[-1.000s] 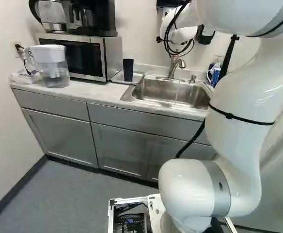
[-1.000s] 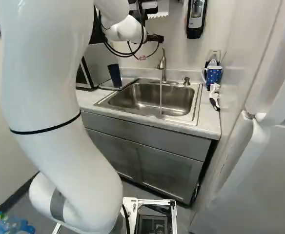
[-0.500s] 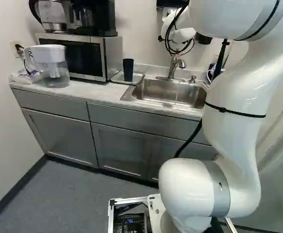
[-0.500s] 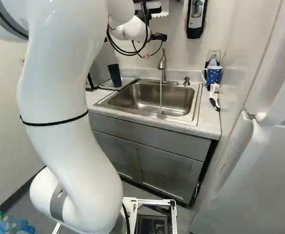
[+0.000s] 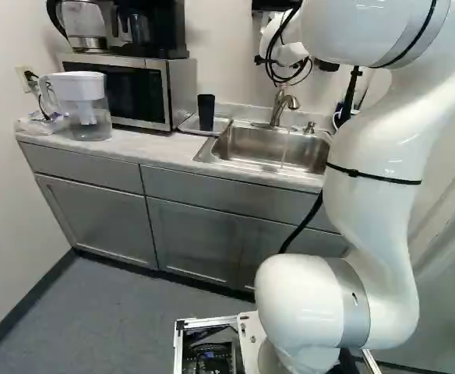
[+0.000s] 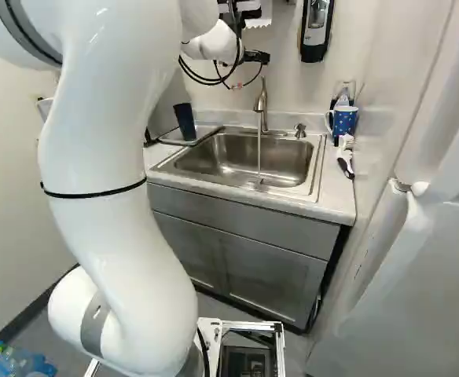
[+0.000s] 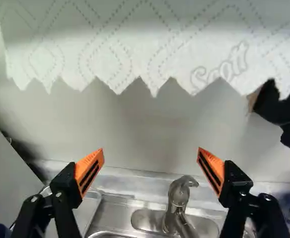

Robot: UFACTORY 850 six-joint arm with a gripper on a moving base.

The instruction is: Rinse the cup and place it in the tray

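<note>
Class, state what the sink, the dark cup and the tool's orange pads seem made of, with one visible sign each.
Sink: stainless steel, satin finish; soft grey sheen.
Dark cup: probably plastic, though coated metal is possible; smooth and opaque.
Orange pads: perhaps rubber or moulded plastic, fairly matt; evenly coloured, with slots.

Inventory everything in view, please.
cup: one, dark blue, on tray
tray: one, grey, beside sink
sink: one, silver, in counter
counter: one, pale, on cabinets
cabinets: several, grey, below
faucet: one, silver, behind sink, running
pump: one, silver, beside faucet
mug: one, dotted blue, beside sink
microwave: one, silver, beside tray
kettle: one, silver, on microwave
coffee maker: one, black, on microwave
pitcher: one, clear, beside microwave
paper towel: one, white, above faucet
dispenser: one, black, on wall
arm: one, white, foreground
gripper: one, black, open, on arm
</note>
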